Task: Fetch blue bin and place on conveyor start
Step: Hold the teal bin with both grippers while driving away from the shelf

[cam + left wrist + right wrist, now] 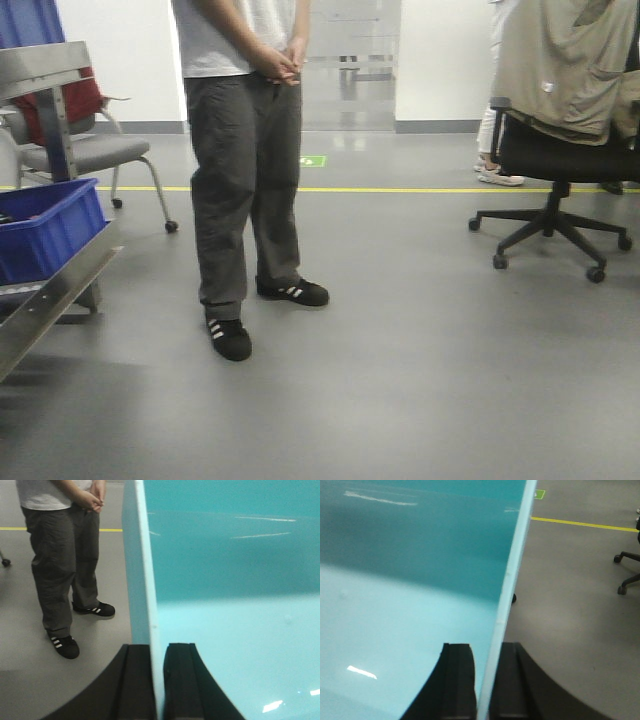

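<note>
Aqua bin (230, 580) sits between both arms: left pincer (158, 652) pinching its left wall, right pincer (485, 652) pinching the right wall. Person (245, 170) stands close ahead. Office chair (560, 170) at right, dark blue crate (45, 230) at left.

We observe a smooth grey floor (420, 380) with soft reflections, crossed by a yellow line (400, 190) and bearing a small green marker (313, 161). White walls (120, 60) flank a frosted glass door (350, 60). A black swivel chair (555, 165), draped with a beige jacket (560, 60), stands at right. A grey padded chair (95, 152) stands at left. A bystander (245, 150) stands at centre.
</note>
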